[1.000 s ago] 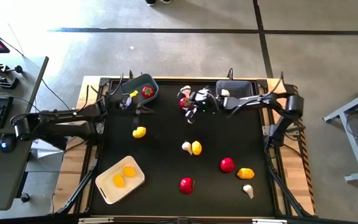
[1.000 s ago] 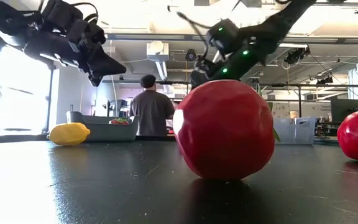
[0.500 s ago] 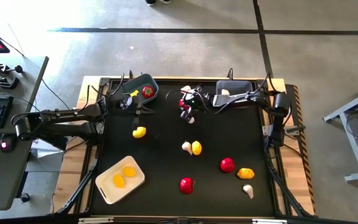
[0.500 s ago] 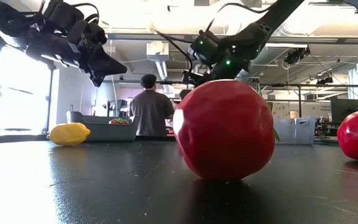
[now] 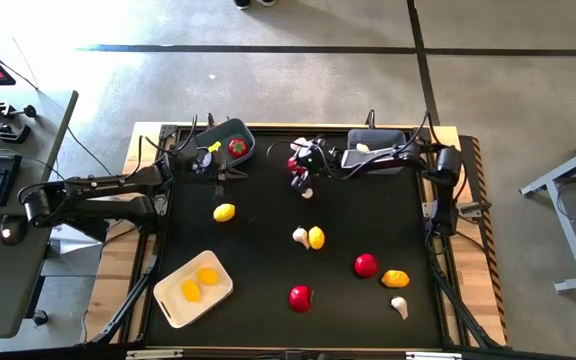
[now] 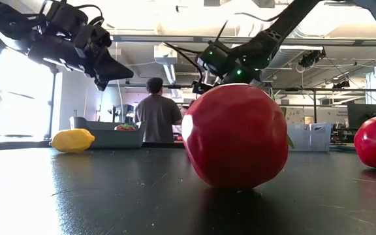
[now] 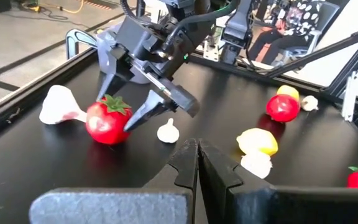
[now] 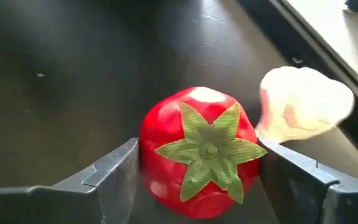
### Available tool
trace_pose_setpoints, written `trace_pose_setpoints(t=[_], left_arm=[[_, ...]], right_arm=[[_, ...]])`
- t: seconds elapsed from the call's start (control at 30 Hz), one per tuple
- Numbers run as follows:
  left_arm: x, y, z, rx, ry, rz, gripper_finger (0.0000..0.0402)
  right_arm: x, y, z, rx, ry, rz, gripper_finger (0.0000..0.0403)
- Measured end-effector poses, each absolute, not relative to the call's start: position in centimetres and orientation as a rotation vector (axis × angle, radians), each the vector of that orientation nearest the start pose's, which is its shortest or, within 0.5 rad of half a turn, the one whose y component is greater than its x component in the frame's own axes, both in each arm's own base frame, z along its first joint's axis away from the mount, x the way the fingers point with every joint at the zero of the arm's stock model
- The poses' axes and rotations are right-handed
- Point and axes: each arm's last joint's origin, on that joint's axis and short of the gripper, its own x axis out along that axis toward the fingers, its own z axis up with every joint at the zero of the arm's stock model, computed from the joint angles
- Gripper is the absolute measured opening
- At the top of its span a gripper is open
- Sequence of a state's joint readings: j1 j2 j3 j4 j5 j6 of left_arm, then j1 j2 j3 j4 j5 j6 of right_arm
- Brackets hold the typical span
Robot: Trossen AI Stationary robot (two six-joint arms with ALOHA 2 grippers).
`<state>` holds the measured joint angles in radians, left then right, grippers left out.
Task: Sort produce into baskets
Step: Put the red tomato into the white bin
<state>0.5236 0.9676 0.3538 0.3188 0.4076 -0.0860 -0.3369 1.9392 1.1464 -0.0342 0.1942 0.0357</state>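
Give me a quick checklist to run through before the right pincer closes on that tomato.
1. Tomato between the right pincer fingers, one on each side: ok.
2. Pincer open wide enough for it: ok, both fingers stand just outside its sides.
3. Nearby garlic clear of the grasp: cannot tell, it sits right beside one finger and may touch the tomato.
4. Tomato resting on the table, not rolling: ok, it sits green top up.
5. Left pincer out of the way: ok, shut and held back near the blue bin.
6. Room in the blue bin: ok, it shows one tomato and free space.
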Motion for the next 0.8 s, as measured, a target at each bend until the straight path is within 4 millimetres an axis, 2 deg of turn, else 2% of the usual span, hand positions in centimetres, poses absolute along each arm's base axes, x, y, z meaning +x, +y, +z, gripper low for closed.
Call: trace_pose_setpoints(t=[0.23,0.5,0.63,0.8], left_arm=[[17.2,9.3,19.8,-0.179,0.29,0.194,0.0],[17.1,9.6,19.7,-0.176,0.296,0.226,0.0],[16.7,9.7,20.4,-0.135,0.268,0.318,0.0],[16.0,9.5,21.6,-0.075,0.203,0.361,0.0]], right_arm=[[38.1,-13.7,16.3,0.142,0.814,-0.452,0.0257],[39.2,-13.8,17.6,0.248,0.622,-0.238,0.0253],[39.9,-13.6,18.6,0.237,0.536,-0.215,0.0253],[42.2,-12.8,20.7,0.211,0.433,-0.184,0.0252]])
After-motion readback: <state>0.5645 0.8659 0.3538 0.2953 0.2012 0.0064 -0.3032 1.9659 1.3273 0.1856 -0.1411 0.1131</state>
